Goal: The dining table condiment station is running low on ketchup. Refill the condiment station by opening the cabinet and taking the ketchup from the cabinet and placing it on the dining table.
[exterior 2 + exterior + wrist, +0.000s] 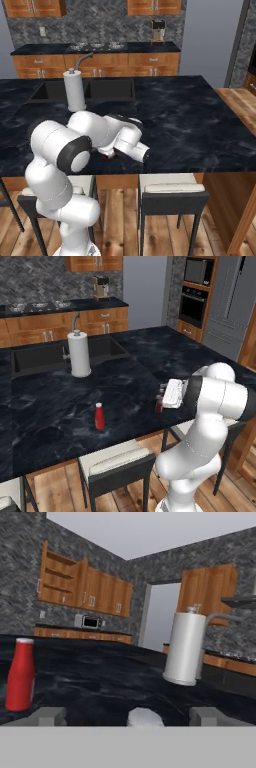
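Red bottle [99, 416] is seen upright on the black tabletop [60, 406], left of the gripper and well apart from it. Paper towel roll [79, 354] is stood upright further back, beside the sink [35, 356]. Ketchup [159, 404] is set upright on the tabletop near its front edge, directly at the gripper [163, 395]; in the hand view its cap [143, 717] is seen low between the fingers [47, 716], which are spread wide with gaps on both sides, so nothing is gripped. The arm is folded: elbow raised over the stools [117, 468], forearm laid level, hand pointed sideways low over the tabletop. In the right base view the ketchup is mostly hidden by the wrist.
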